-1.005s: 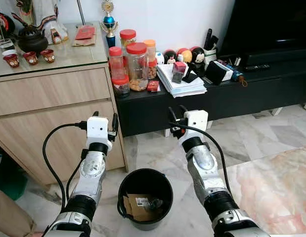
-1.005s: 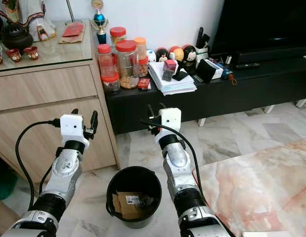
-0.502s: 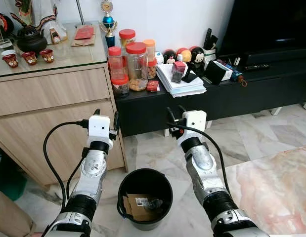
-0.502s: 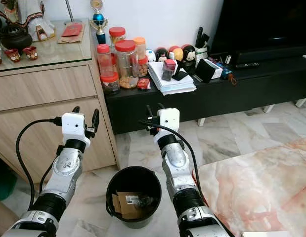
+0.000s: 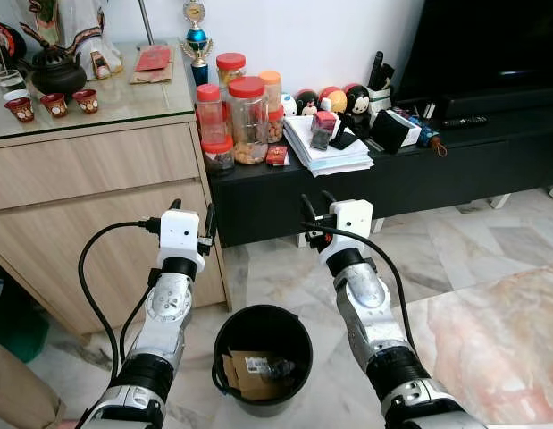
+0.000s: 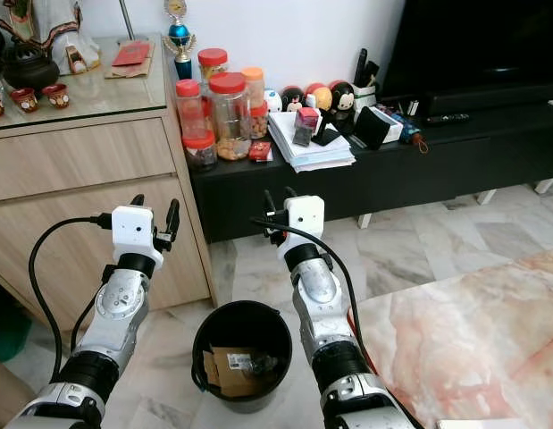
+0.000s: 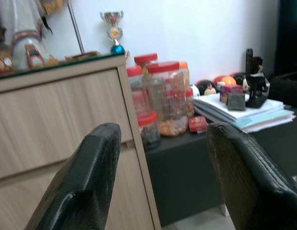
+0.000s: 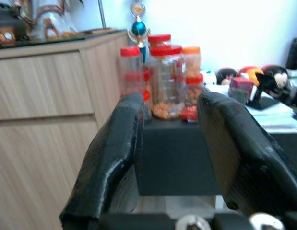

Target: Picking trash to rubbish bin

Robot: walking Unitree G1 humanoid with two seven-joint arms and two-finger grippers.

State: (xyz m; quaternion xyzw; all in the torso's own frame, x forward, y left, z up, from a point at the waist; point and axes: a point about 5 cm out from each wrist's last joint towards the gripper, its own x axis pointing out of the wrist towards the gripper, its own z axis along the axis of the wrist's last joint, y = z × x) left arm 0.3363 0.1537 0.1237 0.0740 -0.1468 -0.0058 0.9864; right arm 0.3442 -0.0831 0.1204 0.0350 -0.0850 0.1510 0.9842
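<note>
Over the last second little has changed: the left gripper (image 5: pixel 191 215) and right gripper (image 5: pixel 314 208) still hover empty beyond the bin (image 5: pixel 263 332) with fingers apart (cardboard (image 5: pixel 251 371) and a wrapper already lie inside), so that drop looks done.

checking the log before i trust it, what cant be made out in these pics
- Rubbish bin: its rim and dark wall hide all but some cardboard with a label; label print too small to read.
- Lower left corner, left eye view: a tan shape cut off by the edge, unidentifiable.
- Wrist views: jars and shelf clutter blurred behind the fingers.
- Remote: too small for detail.
</note>
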